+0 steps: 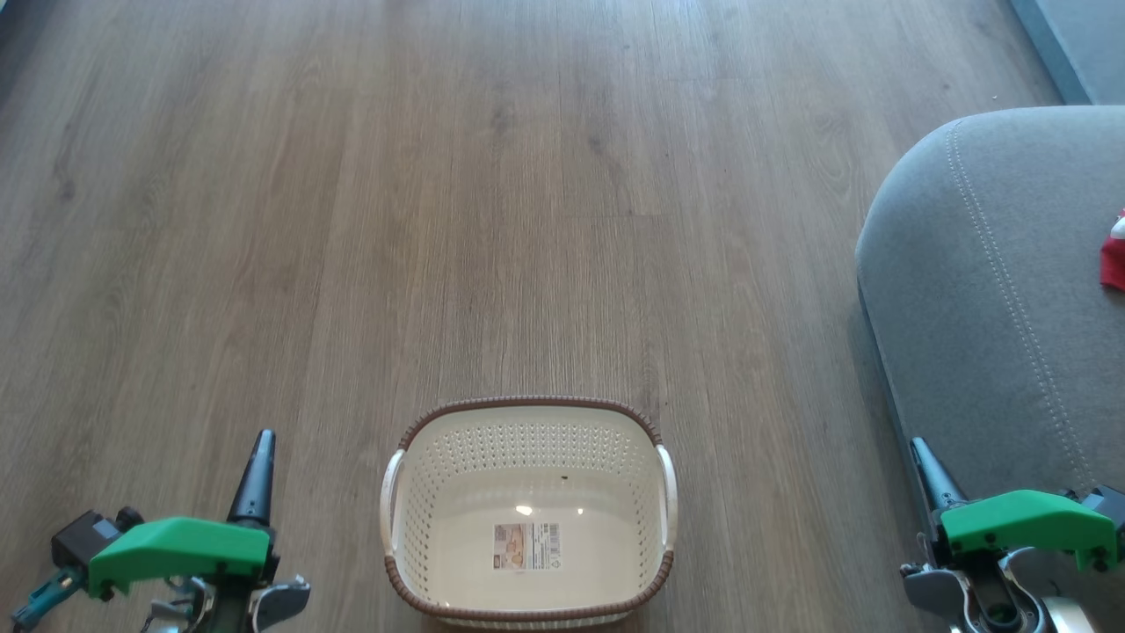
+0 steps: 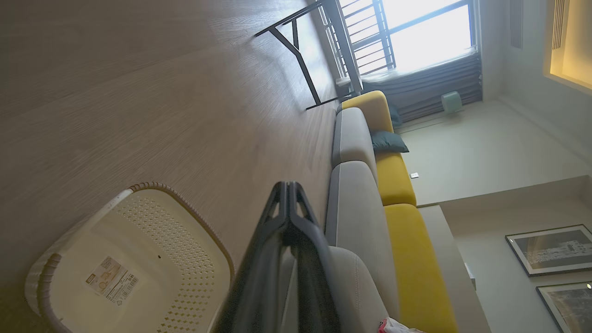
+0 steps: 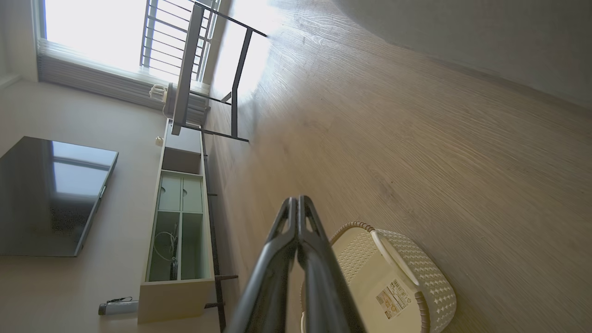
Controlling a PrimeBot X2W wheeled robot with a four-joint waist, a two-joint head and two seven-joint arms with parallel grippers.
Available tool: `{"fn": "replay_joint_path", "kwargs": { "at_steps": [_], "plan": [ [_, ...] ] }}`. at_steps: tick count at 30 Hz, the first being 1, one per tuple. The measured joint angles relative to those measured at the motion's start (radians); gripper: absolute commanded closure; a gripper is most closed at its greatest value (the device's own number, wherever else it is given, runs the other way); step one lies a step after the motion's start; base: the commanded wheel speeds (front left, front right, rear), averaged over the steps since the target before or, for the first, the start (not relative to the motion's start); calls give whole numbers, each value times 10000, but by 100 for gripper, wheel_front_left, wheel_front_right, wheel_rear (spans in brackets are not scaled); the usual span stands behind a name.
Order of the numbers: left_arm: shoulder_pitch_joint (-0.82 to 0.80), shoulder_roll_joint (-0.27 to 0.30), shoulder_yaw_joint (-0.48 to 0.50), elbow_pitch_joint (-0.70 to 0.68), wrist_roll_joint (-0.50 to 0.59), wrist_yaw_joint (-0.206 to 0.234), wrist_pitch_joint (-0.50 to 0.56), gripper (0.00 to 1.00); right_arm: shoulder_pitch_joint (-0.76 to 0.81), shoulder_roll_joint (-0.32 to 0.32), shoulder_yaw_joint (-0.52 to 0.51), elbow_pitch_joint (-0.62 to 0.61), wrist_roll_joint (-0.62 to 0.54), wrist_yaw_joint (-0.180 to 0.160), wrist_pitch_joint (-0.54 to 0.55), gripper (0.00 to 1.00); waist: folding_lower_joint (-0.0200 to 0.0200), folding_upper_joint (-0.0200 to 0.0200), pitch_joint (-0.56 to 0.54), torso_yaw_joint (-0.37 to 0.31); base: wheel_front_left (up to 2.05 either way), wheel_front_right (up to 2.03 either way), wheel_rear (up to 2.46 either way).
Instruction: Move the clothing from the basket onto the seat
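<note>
Head view: the left end effector (image 1: 262,440) sits at lower left, closed tight and pointing up the frame, with wide bare floor (image 1: 439,220) ahead. To its right, well apart, the basket (image 1: 527,403) stands mouth up on the floor, long axis left to right, its label sticker (image 1: 526,545) showing. A strip of floor separates it from the seat (image 1: 993,290), whose rounded edge curves in from the right. Clothing (image 1: 1114,259) lies on the seat, cut off by the frame. The right end effector (image 1: 920,447), also closed, points up at the seat's edge.
</note>
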Motion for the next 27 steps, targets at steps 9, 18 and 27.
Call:
{"fn": "replay_joint_path", "kwargs": {
  "at_steps": [9, 18, 27],
  "plan": [
    [-75, -2, 52, -15, -1003, -4, 244, 100, -11, 50, -173, -86, 865, 0, 236, 100, 0, 0, 3, -9, 0, 0, 0],
    [-219, -2, 176, -63, -1987, -10, 481, 100, -47, 67, -330, -203, 1755, 0, 508, 100, 0, 0, 7, -18, 0, 0, 0],
    [-352, -2, 280, -105, -3005, -90, 759, 100, -87, 134, -520, -282, 2625, 0, 763, 100, 0, 0, 10, -27, 0, 0, 0]
  ]
}}
